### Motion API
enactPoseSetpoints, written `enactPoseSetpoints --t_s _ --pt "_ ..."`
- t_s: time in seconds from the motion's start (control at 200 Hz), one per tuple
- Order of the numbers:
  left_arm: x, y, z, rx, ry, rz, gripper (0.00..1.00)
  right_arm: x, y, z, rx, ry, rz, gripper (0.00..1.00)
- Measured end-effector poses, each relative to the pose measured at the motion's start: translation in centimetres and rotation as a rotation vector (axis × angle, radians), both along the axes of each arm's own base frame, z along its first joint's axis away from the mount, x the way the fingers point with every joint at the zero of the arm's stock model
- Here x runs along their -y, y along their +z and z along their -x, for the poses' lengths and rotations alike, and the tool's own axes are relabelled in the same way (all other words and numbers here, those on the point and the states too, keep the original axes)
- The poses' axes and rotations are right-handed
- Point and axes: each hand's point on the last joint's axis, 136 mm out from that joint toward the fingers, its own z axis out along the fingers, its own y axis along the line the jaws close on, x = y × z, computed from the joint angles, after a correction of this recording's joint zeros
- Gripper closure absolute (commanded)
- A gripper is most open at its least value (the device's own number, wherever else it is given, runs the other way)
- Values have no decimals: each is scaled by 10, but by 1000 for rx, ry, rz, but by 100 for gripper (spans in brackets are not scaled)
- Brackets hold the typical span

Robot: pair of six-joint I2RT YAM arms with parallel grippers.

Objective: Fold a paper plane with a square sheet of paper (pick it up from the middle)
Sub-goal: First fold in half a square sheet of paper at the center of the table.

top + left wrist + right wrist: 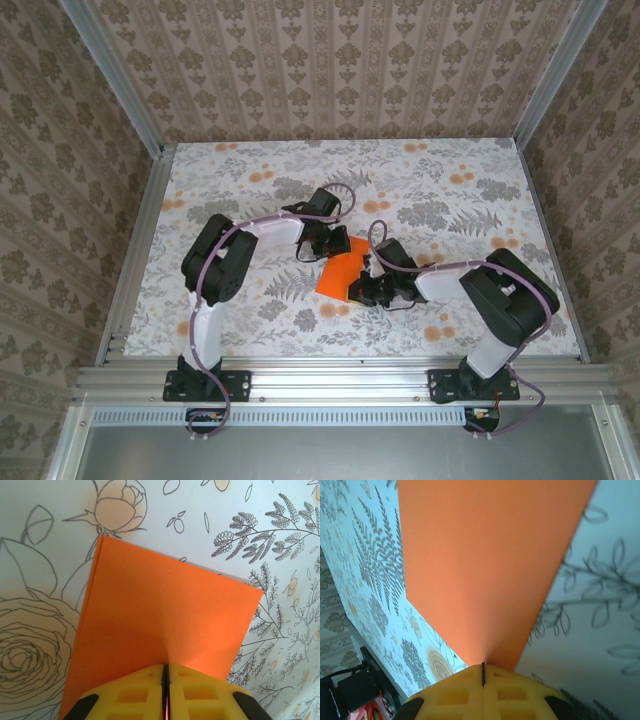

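Sheet of thin bright-orange square paper (343, 272): we see left gripper (165, 669) and right gripper (483, 668) pinched shut on opposite edges, likely steadying a fold.

The square sheet of paper (338, 272), plain bright orange with crisp edges, is near the middle of the floral surface (470, 215). It is turned askew to the near edge, and a second layer peeks along one side.
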Motion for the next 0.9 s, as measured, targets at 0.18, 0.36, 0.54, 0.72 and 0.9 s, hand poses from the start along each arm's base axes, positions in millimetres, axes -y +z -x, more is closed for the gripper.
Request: enactPoseSetpoints --t_s 0.18,0.36,0.54,0.72,0.9 --pt "0 0 0 -1 -1 1 89 4 0 9 -5 4 5 95" --pt "3 5 0 -4 -8 8 78 20 9 18 -17 -18 95 79" --pt "8 30 -9 33 -23 28 65 33 64 -21 156 -114 170 49" --pt "-2 82 -12 111 -6 85 60 58 86 -56 236 -237 239 42" --pt "-37 95 -6 129 52 89 58 65 67 -72 187 -269 306 41"
